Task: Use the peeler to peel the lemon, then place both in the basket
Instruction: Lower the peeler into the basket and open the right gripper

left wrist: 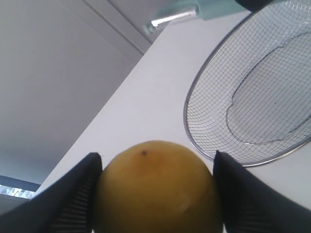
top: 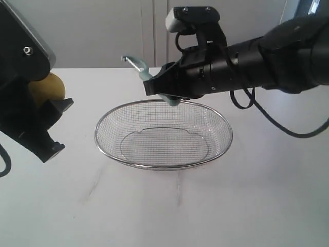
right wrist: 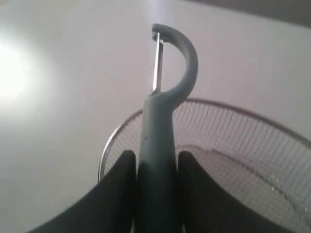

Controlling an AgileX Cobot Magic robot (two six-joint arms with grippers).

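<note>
**A:** On the left, what's held?

**B:** The left gripper, jaws spread wide, pinches the lemon by its sides, well left of the empty basket. It's probably firm, waxy and prone to rolling, so it's best gripped across the middle.

**A:** And on the right?

**B:** The right gripper, jaws narrow, clamps the peeler by its handle over the basket's far rim. The peeler looks light, stiff and slim. The white table is smooth, with pale wall panels behind.
</note>
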